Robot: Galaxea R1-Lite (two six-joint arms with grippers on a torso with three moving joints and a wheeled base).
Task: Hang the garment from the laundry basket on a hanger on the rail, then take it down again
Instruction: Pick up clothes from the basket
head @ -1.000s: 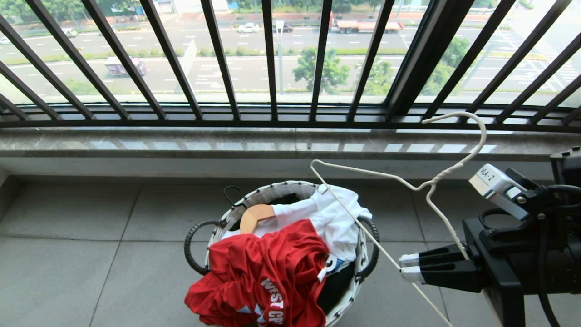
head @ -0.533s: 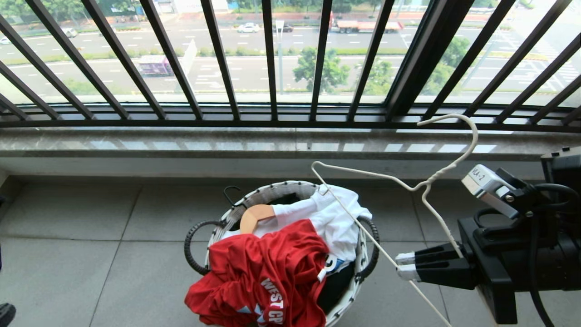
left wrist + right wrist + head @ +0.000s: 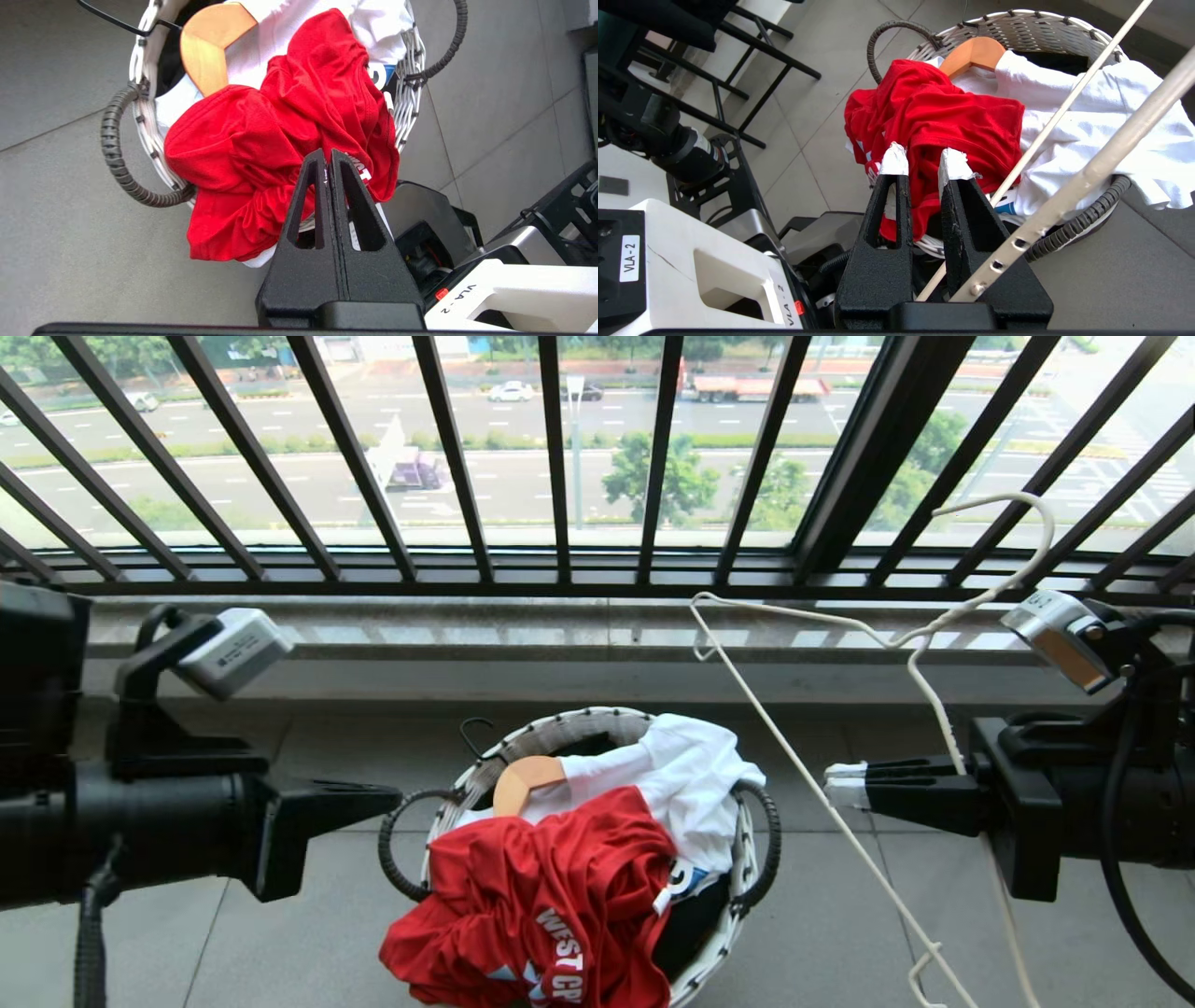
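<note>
The red garment (image 3: 551, 887) lies crumpled on top of the laundry basket (image 3: 597, 717) and spills over its near rim. My left gripper (image 3: 397, 793) is shut and empty, level beside the basket's left handle. In the left wrist view the left gripper (image 3: 327, 156) points at the garment (image 3: 243, 140) without touching it. My right gripper (image 3: 845, 784) holds the off-white wire hanger (image 3: 941, 618) to the right of the basket, hook up by the window bars. The hanger (image 3: 1111, 156) crosses the right gripper (image 3: 924, 161) near the base of the jaws. The rail is out of view.
A wooden hanger (image 3: 527, 779), a white T-shirt (image 3: 691, 784) and dark cloth also fill the basket. Behind it run a stone sill (image 3: 373, 635) and the black window railing (image 3: 560, 476). Grey floor tiles (image 3: 233, 775) surround the basket. My own base (image 3: 434, 224) stands close in front of it.
My left arm has swung into the head view from the left, gripper shut. My right gripper has risen and rolled, lifting the hanger so its hook stands higher.
</note>
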